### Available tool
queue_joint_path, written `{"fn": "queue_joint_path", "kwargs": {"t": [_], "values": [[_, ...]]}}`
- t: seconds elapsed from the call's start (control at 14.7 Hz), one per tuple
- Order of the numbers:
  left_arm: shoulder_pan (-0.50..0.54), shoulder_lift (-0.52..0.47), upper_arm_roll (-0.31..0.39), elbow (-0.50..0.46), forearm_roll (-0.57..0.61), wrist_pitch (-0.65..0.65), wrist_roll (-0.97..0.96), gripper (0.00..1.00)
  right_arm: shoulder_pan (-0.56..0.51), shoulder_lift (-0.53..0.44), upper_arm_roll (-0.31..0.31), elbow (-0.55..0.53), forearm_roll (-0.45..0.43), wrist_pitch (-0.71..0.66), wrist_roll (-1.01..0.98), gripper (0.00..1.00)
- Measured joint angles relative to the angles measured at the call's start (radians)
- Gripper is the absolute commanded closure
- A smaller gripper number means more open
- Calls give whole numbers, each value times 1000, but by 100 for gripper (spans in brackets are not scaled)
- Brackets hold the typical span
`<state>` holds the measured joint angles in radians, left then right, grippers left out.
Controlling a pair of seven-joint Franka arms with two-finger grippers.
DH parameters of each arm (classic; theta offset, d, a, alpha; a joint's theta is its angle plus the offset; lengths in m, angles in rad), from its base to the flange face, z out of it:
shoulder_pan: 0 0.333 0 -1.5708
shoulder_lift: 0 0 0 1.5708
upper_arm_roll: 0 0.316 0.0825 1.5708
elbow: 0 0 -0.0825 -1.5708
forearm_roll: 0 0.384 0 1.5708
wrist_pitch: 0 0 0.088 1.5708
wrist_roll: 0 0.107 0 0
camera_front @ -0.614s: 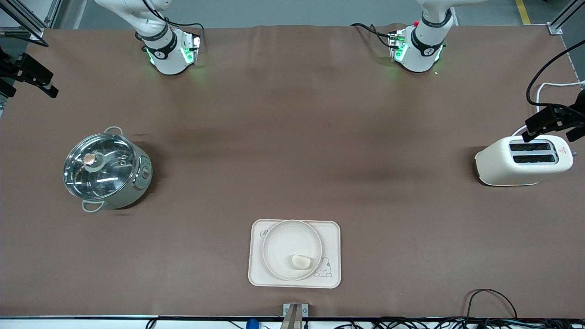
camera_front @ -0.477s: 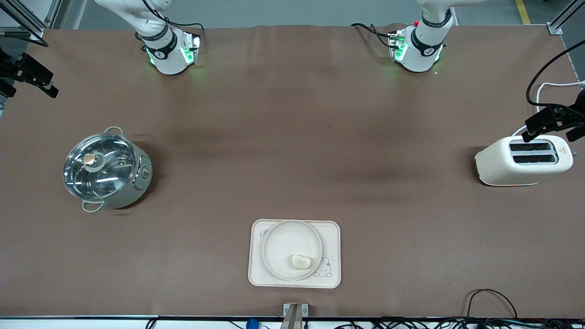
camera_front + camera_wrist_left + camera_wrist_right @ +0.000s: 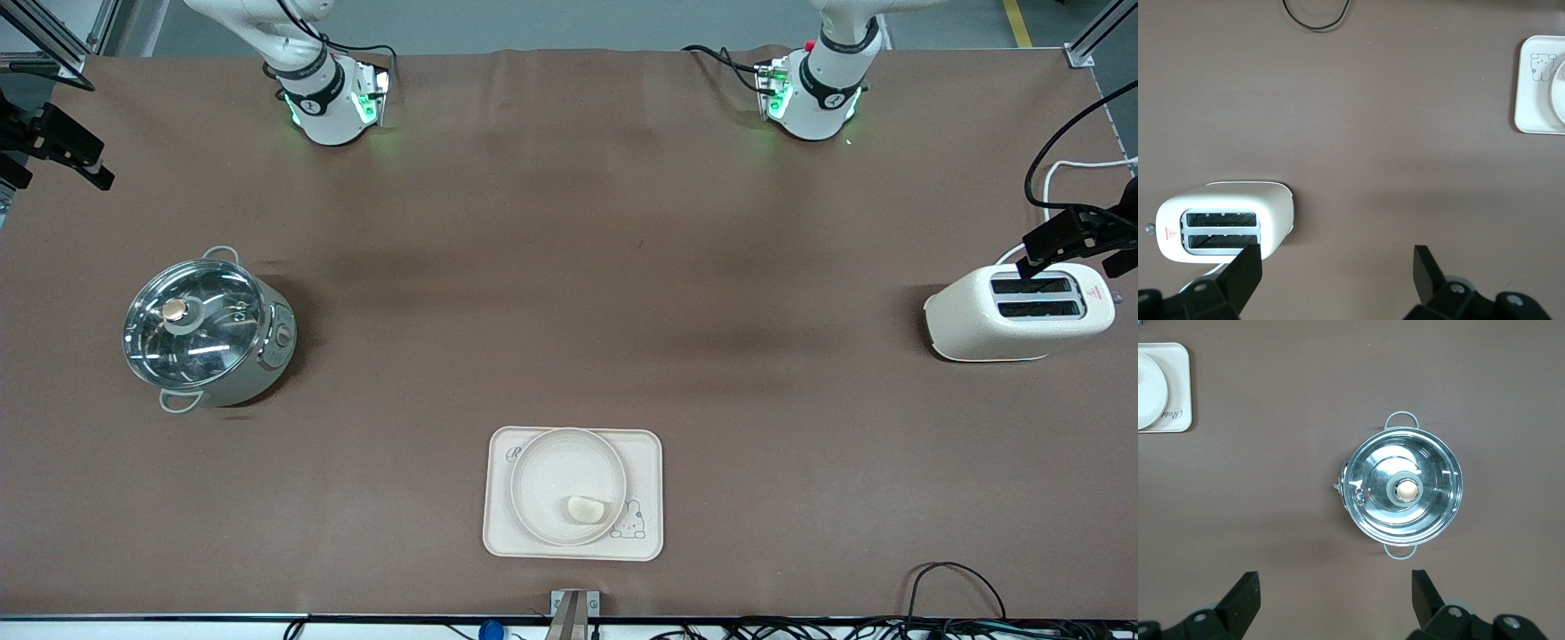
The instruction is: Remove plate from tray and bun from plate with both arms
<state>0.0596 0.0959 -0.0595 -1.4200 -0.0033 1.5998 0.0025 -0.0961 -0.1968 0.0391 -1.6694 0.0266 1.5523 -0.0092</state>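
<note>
Left gripper (image 3: pixel 1337 267), fingers spread wide and empty, hangs high over the bare brown bench (image 3: pixel 569 293) beside the white two-slot toaster (image 3: pixel 1019 312) at the left arm's end. The right gripper (image 3: pixel 1336 587), likewise spread and empty, hangs over the bench by the lidded steel pot (image 3: pixel 208 332) at the right arm's end. Both arms wait, well apart from the task's things.

Low in the centre of the front view, the round plate (image 3: pixel 544 471) sits on the rectangular cream tray (image 3: pixel 498 533). The bun (image 3: pixel 585 509) lies in the plate, on its part nearest the camera, its long axis running roughly across the frame.

The tray bears a rabbit drawing (image 3: pixel 630 522) and cursive writing too small to read; the toaster carries a red triangle mark (image 3: pixel 1093 292).
</note>
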Motion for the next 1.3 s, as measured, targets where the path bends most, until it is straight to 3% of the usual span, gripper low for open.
{"fn": "queue_joint_path", "kwargs": {"t": [0.41,0.61,1.02,1.3], "values": [[0,0,0,0,0,0,0,0,-26,32,-3,0,62,3,1,0],[0,0,0,2,0,0,1,0,-19,93,6,-3,179,72,1,0],[19,2,1,5,2,0,3,0,167,381,21,-5,347,449,211,0],[19,4,1,4,2,0,3,0,296,587,23,40,388,628,402,0]]}}
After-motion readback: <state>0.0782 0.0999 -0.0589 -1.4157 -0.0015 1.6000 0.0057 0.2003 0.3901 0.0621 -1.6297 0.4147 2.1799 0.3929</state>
